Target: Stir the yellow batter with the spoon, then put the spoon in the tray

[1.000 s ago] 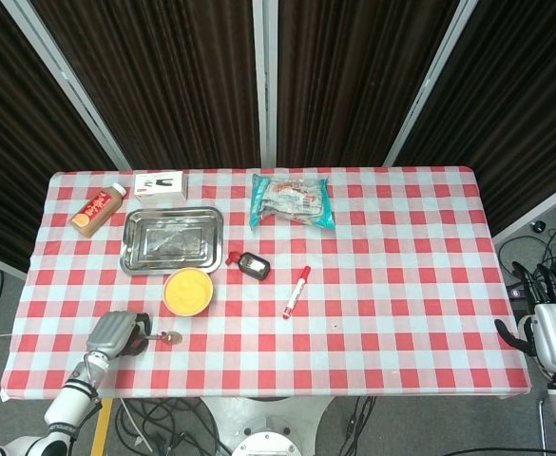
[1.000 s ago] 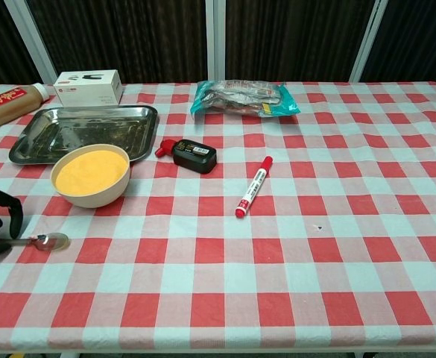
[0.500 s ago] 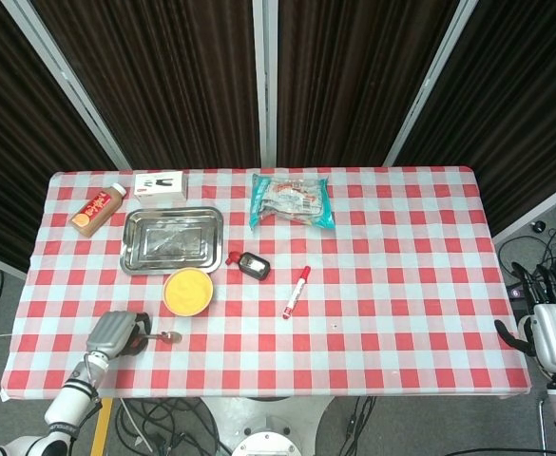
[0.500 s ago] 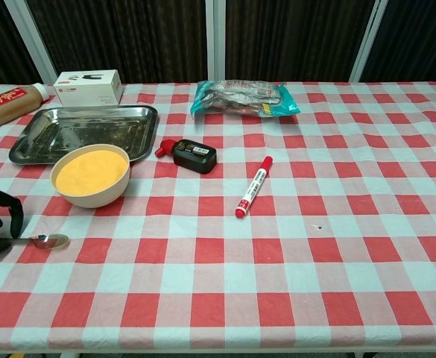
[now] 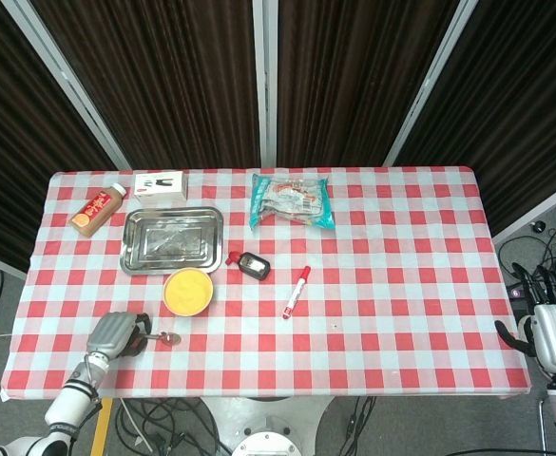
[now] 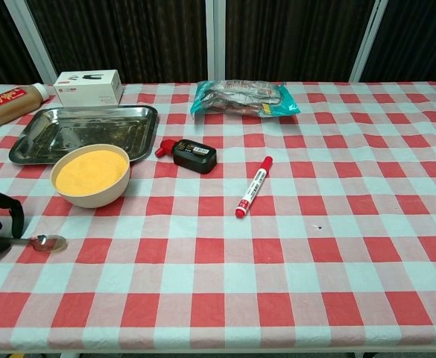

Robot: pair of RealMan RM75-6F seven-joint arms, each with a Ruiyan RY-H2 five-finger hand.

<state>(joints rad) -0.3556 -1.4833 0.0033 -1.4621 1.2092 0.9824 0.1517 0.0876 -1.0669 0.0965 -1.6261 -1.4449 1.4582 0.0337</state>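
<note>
Spoon: it lies flat on the table near the front left edge, bowl end pointing right. It has slid a tiny bit to the left since a moment ago.
Left hand: its fingers curl over the spoon's handle. I cannot tell if it truly grips it yet.
Right hand: it waits off the table's right side, holding nothing, fingers apart.
Batter bowl: it sits just behind the spoon, not stirred yet.
Tray: it sits behind the bowl.
Meaning: the pick-up is just starting.
</note>
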